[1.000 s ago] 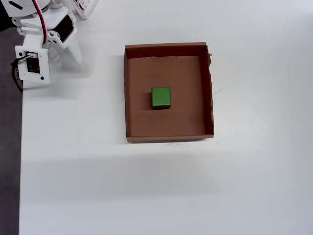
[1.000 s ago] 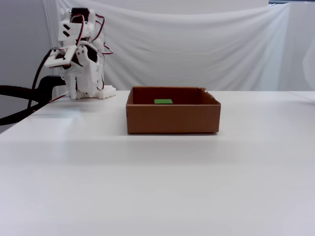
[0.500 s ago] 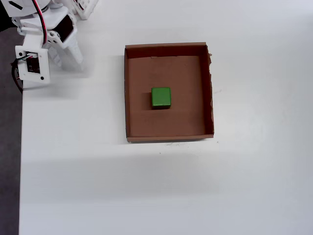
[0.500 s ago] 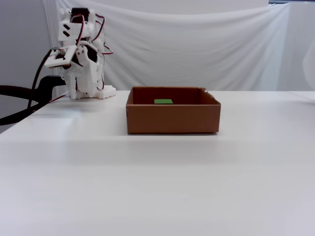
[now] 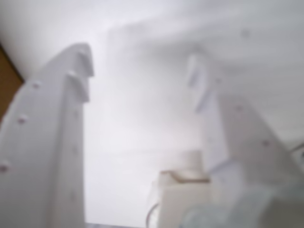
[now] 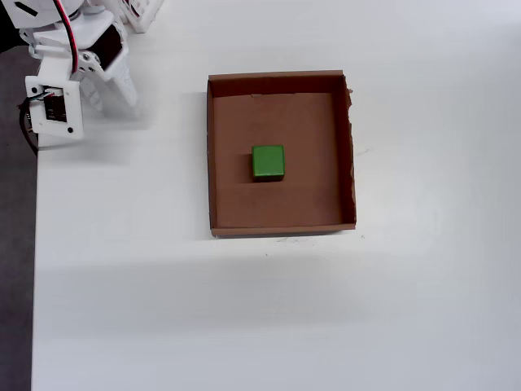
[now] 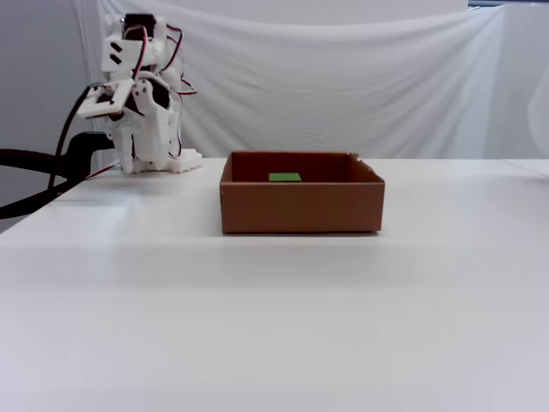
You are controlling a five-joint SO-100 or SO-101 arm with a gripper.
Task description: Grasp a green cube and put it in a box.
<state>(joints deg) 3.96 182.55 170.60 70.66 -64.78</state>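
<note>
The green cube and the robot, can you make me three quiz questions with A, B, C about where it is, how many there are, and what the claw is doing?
1. Where is the green cube?
A. inside the box
B. on the table
C. in the claw

2. How many green cubes?
A. three
B. one
C. two

3. The claw is:
A. holding the cube
B. shut tight
C. open and empty

Answers:
1 A, the overhead view shows it on the box floor.
2 B, only one shows.
3 C, the wrist view shows the fingers apart with nothing between.

White table before a draped white cloth backdrop.
</note>
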